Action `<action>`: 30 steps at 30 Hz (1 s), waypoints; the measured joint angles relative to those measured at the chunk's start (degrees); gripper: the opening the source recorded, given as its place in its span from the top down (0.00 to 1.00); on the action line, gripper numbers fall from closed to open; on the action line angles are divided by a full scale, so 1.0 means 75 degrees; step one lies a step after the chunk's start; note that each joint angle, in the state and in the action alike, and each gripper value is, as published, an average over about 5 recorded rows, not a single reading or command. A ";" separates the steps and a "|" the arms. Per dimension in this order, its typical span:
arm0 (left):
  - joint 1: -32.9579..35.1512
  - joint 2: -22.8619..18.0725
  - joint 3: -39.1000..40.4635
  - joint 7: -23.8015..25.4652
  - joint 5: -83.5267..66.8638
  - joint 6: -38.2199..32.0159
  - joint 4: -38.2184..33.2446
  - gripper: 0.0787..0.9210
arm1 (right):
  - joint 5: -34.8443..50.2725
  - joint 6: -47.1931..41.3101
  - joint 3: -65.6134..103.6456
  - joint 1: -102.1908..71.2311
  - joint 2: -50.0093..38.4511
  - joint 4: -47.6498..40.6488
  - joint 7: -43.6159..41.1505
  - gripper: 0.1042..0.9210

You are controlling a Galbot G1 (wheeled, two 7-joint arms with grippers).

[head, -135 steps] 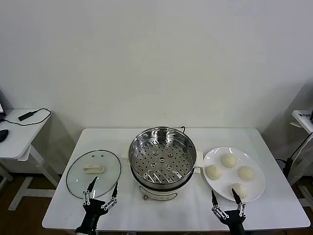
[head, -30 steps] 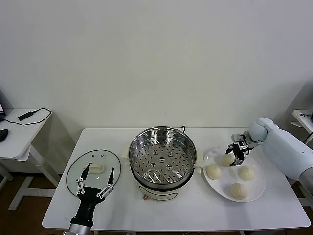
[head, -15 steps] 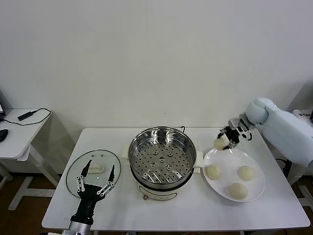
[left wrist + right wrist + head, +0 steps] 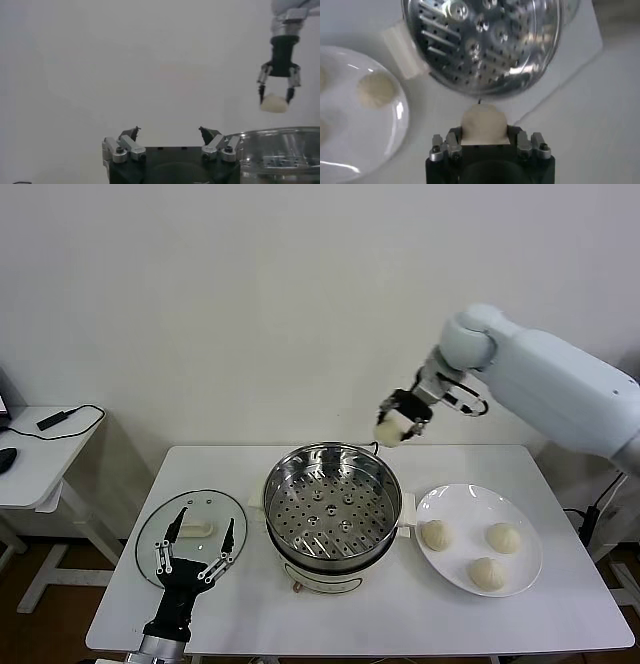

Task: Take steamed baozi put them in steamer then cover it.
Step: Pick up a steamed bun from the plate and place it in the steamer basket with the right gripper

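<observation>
My right gripper (image 4: pixel 396 422) is shut on one steamed baozi (image 4: pixel 389 431) and holds it in the air above the far right rim of the steamer (image 4: pixel 332 506). The right wrist view shows that baozi (image 4: pixel 484 124) between the jaws, with the perforated steamer tray (image 4: pixel 485 45) below it. Three more baozi (image 4: pixel 436 534) lie on the white plate (image 4: pixel 478 500) to the steamer's right. The steamer holds nothing inside. My left gripper (image 4: pixel 194 543) stands open over the near edge of the glass lid (image 4: pixel 190 529), holding nothing.
The glass lid with its white handle lies flat on the white table (image 4: pixel 360 620) left of the steamer. A small side table (image 4: pixel 40 454) with a cable stands at the far left. A white wall rises behind.
My right gripper lifted a baozi off the plate, then carried it up and left to above the steamer's far rim. The left gripper has stayed over the lid.
</observation>
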 measured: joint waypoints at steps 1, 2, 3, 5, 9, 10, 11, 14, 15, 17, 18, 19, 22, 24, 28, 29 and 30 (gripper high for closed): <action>0.0001 0.0001 0.0000 -0.0002 -0.0001 0.0000 -0.0007 0.12 | -0.0076 0.0068 -0.0038 -0.0009 0.0111 0.0009 0.0017 0.36; 0.0003 0.0003 -0.0002 -0.0004 -0.0003 0.0000 -0.0011 0.12 | -0.0157 0.0130 -0.0073 -0.0030 0.0222 0.0013 0.0036 0.36; 0.0004 0.0007 -0.0005 -0.0007 -0.0005 -0.0001 -0.0013 0.12 | -0.0241 0.0184 -0.0104 -0.0060 0.0330 0.0010 0.0054 0.36; 0.0008 0.0015 -0.0013 -0.0015 -0.0013 -0.0007 -0.0013 0.12 | -0.0415 0.0273 -0.0161 -0.0149 0.0538 -0.0020 0.0088 0.36; 0.0017 0.0032 -0.0044 -0.0023 -0.0037 -0.0028 -0.0013 0.12 | -0.0747 0.0391 -0.0244 -0.0360 0.0905 -0.0127 0.0139 0.36; 0.0017 0.0035 -0.0053 -0.0024 -0.0045 -0.0034 -0.0012 0.12 | -0.0822 0.0414 -0.0262 -0.0412 0.0985 -0.0154 0.0149 0.36; 0.0017 0.0037 -0.0062 -0.0025 -0.0054 -0.0039 -0.0012 0.12 | -0.0892 0.0435 -0.0279 -0.0462 0.1059 -0.0183 0.0161 0.36; 0.0016 0.0038 -0.0085 -0.0028 -0.0077 -0.0049 -0.0012 0.12 | -0.1060 0.0487 -0.0319 -0.0603 0.1244 -0.0259 0.0193 0.36; 0.0016 0.0037 -0.0092 -0.0029 -0.0083 -0.0052 -0.0012 0.12 | -0.1105 0.0499 -0.0327 -0.0645 0.1295 -0.0282 0.0203 0.36; 0.0016 0.0034 -0.0101 -0.0030 -0.0089 -0.0059 -0.0012 0.12 | -0.1189 0.0523 -0.0338 -0.0732 0.1390 -0.0323 0.0219 0.36; 0.0017 0.0032 -0.0105 -0.0030 -0.0091 -0.0062 -0.0011 0.12 | -0.1228 0.0534 -0.0344 -0.0772 0.1432 -0.0338 0.0224 0.36; 0.0019 0.0029 -0.0107 -0.0030 -0.0092 -0.0066 -0.0009 0.12 | -0.1266 0.0544 -0.0350 -0.0813 0.1471 -0.0355 0.0226 0.36; 0.0023 0.0024 -0.0111 -0.0032 -0.0092 -0.0077 0.0001 0.12 | -0.1364 0.0574 -0.0379 -0.0925 0.1566 -0.0392 0.0229 0.36; 0.0026 0.0023 -0.0115 -0.0032 -0.0093 -0.0082 0.0009 0.12 | -0.1426 0.0591 -0.0391 -0.0988 0.1613 -0.0418 0.0229 0.36; 0.0023 0.0021 -0.0127 -0.0035 -0.0094 -0.0093 0.0029 0.12 | -0.1572 0.0628 -0.0387 -0.1101 0.1697 -0.0482 0.0236 0.36; 0.0021 0.0021 -0.0128 -0.0037 -0.0095 -0.0097 0.0034 0.12 | -0.1614 0.0636 -0.0380 -0.1130 0.1718 -0.0500 0.0239 0.36; 0.0019 0.0021 -0.0130 -0.0040 -0.0096 -0.0101 0.0040 0.12 | -0.1655 0.0643 -0.0370 -0.1158 0.1737 -0.0516 0.0244 0.36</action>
